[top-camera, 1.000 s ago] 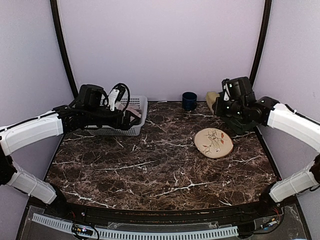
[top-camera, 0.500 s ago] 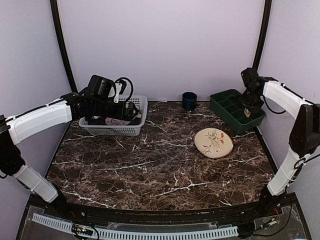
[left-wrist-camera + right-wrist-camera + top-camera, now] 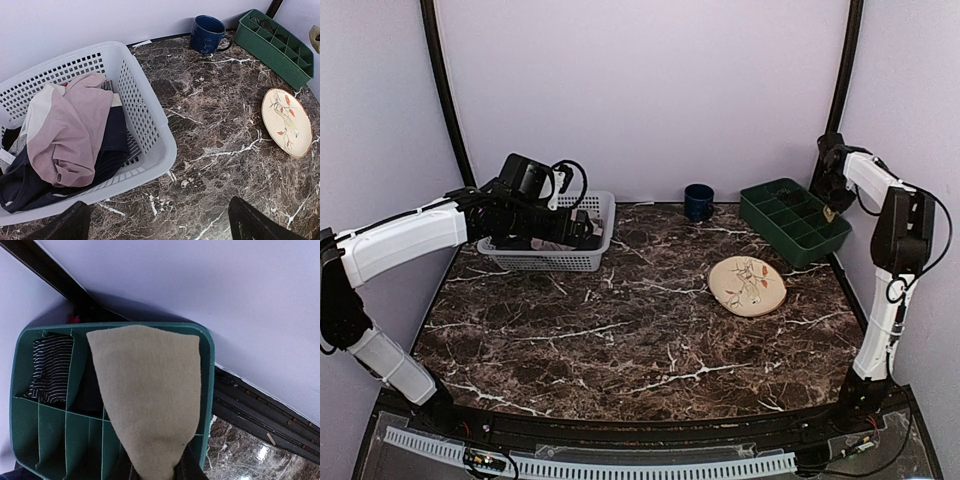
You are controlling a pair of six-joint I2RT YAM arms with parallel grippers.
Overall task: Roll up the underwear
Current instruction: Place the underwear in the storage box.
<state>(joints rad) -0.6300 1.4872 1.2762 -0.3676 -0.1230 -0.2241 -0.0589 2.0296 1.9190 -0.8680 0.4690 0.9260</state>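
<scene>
right end effector (image 3: 158,472) gripping underwear (image 3: 147,390), above tray (image 3: 50,440)

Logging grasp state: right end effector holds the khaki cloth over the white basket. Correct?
Not quite. The right end effector does hold the khaki cloth, but over the green divided tray, not the white basket. The right wrist view shows the cloth hanging above the tray's compartments.

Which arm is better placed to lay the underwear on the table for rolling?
Right. The right gripper is shut on the underwear, which hangs above the green organizer. The left gripper is open near the basket, which holds a pink garment and a dark garment.
</scene>
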